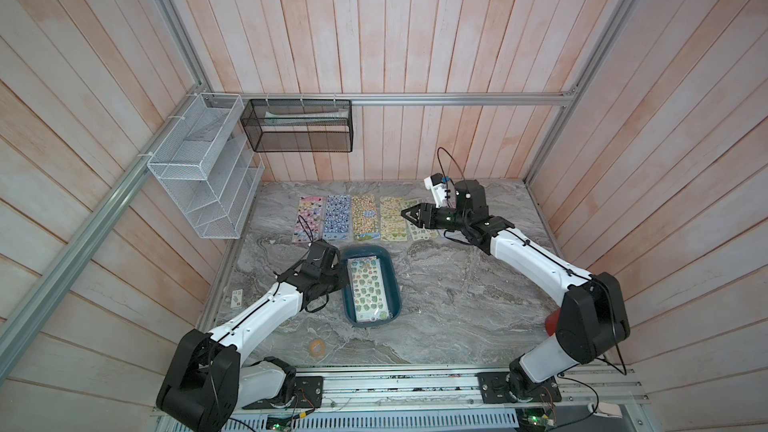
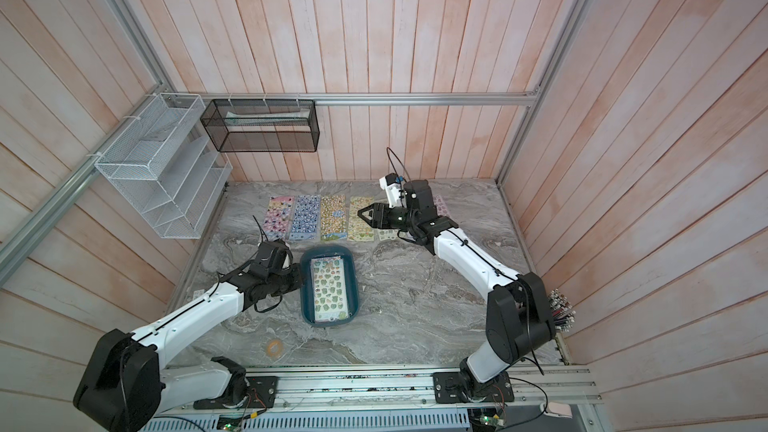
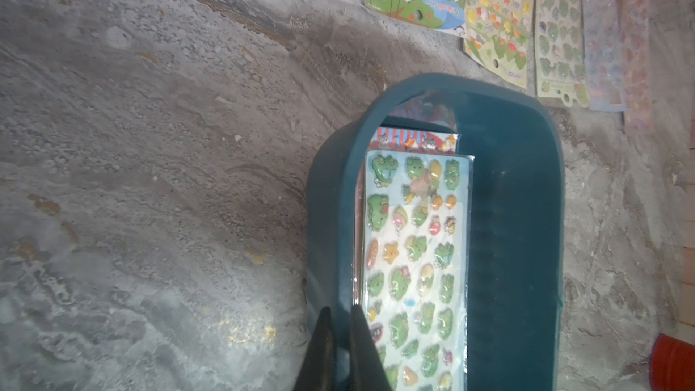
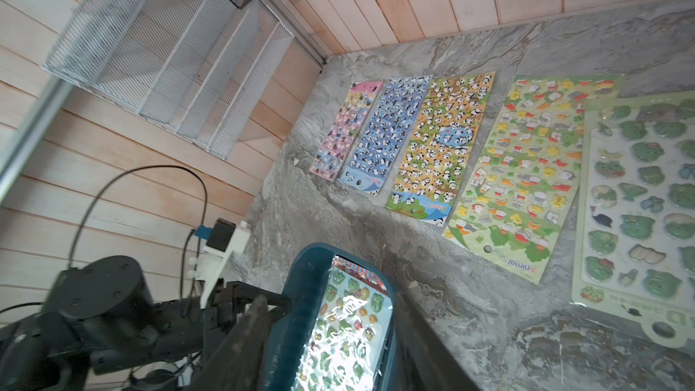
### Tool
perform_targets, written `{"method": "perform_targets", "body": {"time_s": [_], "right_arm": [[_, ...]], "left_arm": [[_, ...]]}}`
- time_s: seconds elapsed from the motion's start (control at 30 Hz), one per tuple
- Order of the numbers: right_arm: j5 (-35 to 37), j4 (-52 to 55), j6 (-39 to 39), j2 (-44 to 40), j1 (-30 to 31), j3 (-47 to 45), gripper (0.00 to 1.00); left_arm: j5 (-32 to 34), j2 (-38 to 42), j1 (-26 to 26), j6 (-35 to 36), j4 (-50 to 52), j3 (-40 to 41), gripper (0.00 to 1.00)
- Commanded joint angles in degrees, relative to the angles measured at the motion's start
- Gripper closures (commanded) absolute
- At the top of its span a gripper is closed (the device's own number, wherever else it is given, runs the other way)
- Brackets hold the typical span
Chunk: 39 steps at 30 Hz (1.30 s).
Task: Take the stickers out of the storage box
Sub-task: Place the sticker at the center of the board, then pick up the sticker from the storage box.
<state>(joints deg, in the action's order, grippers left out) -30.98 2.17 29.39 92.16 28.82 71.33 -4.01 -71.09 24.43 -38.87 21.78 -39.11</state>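
Observation:
The dark teal storage box (image 1: 392,280) (image 2: 353,280) sits mid-table with stickers inside; the top sheet (image 1: 370,290) (image 3: 413,257) is pale blue with green frogs, and a red-topped sheet (image 3: 413,141) peeks out beneath it. My left gripper (image 1: 344,280) (image 3: 340,312) is shut on the box's left wall, one finger on each side of it. Several more sticker sheets (image 1: 365,218) (image 4: 436,148) lie in a row along the back of the table. My right gripper (image 1: 404,214) (image 2: 360,214) hovers above that row's right part, open and holding nothing.
A white wire rack (image 1: 199,176) and a black mesh basket (image 1: 299,126) hang on the back left walls. A tape roll (image 1: 317,346) lies near the front edge, a small card (image 1: 237,297) at the left edge, and a red object (image 1: 550,324) by the right arm.

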Motion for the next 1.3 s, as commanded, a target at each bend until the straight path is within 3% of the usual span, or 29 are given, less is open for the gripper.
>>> {"method": "perform_targets", "body": {"time_s": [0.0, 0.17, 0.47, 0.8, 1.27], "right_arm": [[9.67, 6.70, -4.45, 4.87, 4.90, 4.16, 0.53], [20.06, 15.99, -9.58, 12.01, 10.90, 10.35, 0.68], [28.00, 20.15, -11.18, 15.91, 16.44, 11.67, 0.87], [31.38, 21.54, -8.60, 13.27, 22.73, 9.28, 0.89], [37.75, 24.52, -7.19, 21.86, 27.46, 9.52, 0.83]], "left_arm": [[1.61, 1.35, 0.64, -1.38, -2.40, 1.16, 1.00], [3.92, 1.19, 1.86, -1.55, -1.57, 1.28, 1.00], [5.46, 2.05, 2.55, -3.30, -2.31, 3.09, 1.00], [7.09, 6.06, 2.65, -8.37, -3.12, 5.39, 1.00], [6.56, 7.63, 2.75, -11.75, -4.93, 7.84, 1.00]]}}
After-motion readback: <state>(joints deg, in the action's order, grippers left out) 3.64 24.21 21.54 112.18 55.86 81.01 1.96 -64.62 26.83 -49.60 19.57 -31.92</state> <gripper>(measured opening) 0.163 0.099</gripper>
